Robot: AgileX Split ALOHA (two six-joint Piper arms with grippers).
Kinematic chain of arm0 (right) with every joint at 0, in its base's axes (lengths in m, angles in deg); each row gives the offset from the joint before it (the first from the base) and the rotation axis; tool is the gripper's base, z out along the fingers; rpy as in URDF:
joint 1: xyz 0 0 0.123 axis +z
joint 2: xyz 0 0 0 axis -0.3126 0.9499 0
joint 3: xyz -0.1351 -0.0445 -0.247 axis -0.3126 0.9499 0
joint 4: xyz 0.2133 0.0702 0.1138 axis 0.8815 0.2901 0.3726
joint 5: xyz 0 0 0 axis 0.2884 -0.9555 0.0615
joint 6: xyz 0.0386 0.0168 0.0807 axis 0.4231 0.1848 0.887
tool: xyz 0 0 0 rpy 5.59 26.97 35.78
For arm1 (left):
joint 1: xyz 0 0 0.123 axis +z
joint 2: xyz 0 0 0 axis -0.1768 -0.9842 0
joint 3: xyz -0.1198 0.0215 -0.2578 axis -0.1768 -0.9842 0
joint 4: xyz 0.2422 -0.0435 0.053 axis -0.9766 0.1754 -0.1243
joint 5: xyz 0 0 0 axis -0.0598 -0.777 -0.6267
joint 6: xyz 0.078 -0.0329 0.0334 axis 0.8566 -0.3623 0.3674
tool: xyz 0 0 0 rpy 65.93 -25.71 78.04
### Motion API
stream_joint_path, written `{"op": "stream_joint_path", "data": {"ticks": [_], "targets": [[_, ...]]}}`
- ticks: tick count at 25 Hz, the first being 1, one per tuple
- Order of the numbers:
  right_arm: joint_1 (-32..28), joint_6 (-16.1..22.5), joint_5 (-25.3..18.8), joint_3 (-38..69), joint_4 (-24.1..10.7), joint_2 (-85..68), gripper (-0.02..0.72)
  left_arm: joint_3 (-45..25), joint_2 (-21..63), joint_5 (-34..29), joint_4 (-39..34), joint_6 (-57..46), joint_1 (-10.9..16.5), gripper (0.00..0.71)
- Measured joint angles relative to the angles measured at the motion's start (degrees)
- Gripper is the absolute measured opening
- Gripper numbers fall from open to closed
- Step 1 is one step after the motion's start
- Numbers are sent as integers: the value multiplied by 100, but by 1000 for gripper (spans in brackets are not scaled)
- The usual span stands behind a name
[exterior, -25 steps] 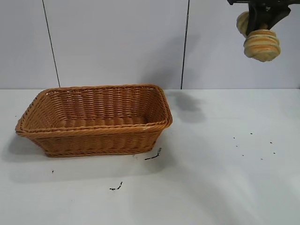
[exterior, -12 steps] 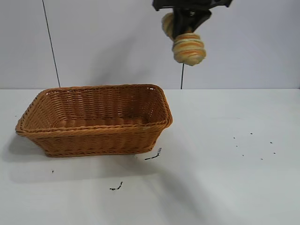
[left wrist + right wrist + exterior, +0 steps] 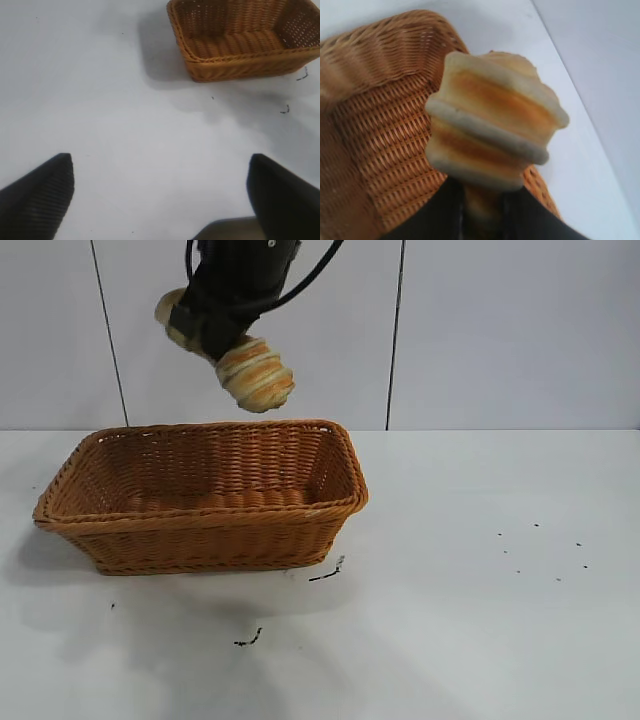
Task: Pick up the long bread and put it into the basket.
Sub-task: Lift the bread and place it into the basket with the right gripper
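Note:
My right gripper (image 3: 215,335) is shut on the long bread (image 3: 255,373), a tan loaf with orange-brown ridged stripes, and holds it in the air above the far middle of the basket (image 3: 330,505). In the right wrist view the bread (image 3: 495,125) fills the middle, pinched between the dark fingers (image 3: 452,210), with the woven basket (image 3: 380,120) below it. The basket is orange-brown wicker and holds nothing. My left gripper (image 3: 160,192) is open and empty, high above the bare table; the basket (image 3: 240,65) shows far off in its view.
The white table (image 3: 480,620) carries small dark specks and scraps (image 3: 325,570) in front of the basket and at the right (image 3: 540,550). A grey panelled wall stands behind.
My right gripper has carried the bread leftward from the upper right corner to above the basket, and a little lower.

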Motion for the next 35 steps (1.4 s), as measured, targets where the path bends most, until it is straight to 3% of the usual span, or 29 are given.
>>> {"op": "stream_joint_path", "data": {"ticks": [11,13,17,20,26,30,35], "targets": [[0,-78,253,0,640,394,113,0,0,0,0,0,0,692],[0,-71,253,0,692,394,188,0,0,0,0,0,0,692],[0,-29,278,0,705,394,468,0,0,0,0,0,0,692],[0,38,296,0,710,394,634,0,0,0,0,0,0,692],[0,214,301,0,809,368,689,0,0,0,0,0,0,692],[0,848,296,0,823,139,690,0,0,0,0,0,0,692],[0,2476,232,0,683,-254,690,0,0,0,0,0,0,692]]}}
